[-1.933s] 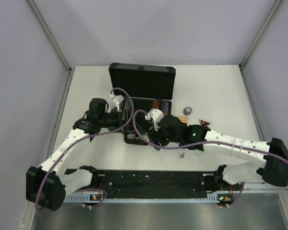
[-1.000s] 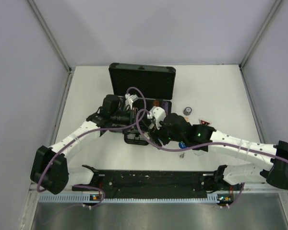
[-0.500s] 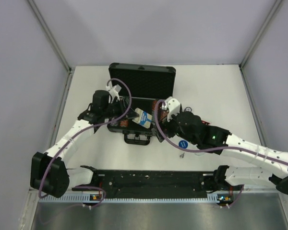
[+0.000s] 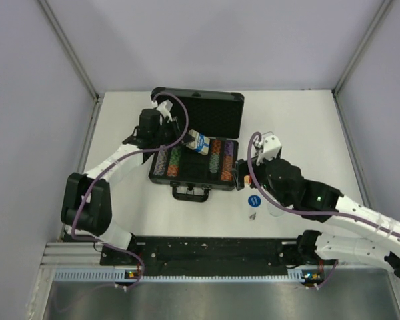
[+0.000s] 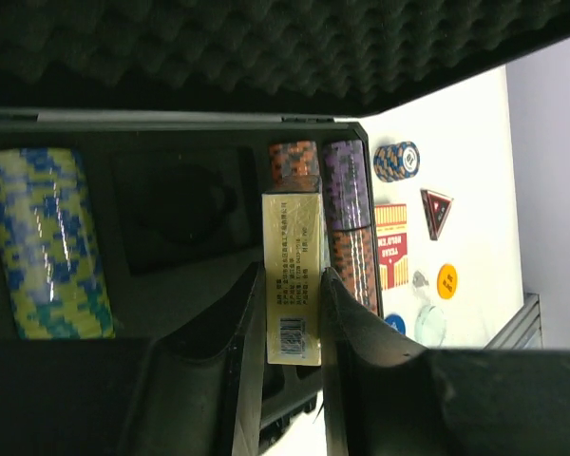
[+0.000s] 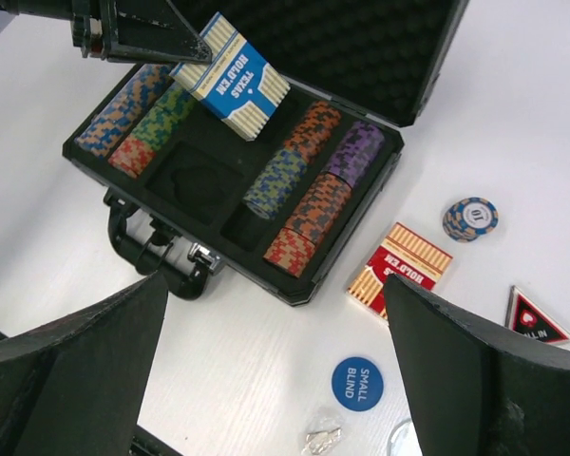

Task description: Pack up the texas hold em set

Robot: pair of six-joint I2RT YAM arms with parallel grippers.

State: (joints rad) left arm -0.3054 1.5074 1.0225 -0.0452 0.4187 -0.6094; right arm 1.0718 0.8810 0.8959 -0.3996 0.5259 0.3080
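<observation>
The black case of the texas hold em set lies open, its lid standing at the back and rows of chips in its slots. My left gripper is shut on the blue card box, which hangs tilted above the case's middle. The case's empty card slot lies under it. My right gripper is open, above the table right of the case, with nothing between its fingers. The red card box, a red triangle, a blue button and a loose chip stack lie on the table.
An orange button and a clear round disc lie near the blue button. A small metal piece in clear plastic sits in front of it. The case handle points toward the arms' bases.
My left gripper has carried the blue card box back over the case. My right gripper has drawn away to the right and opened wide.
</observation>
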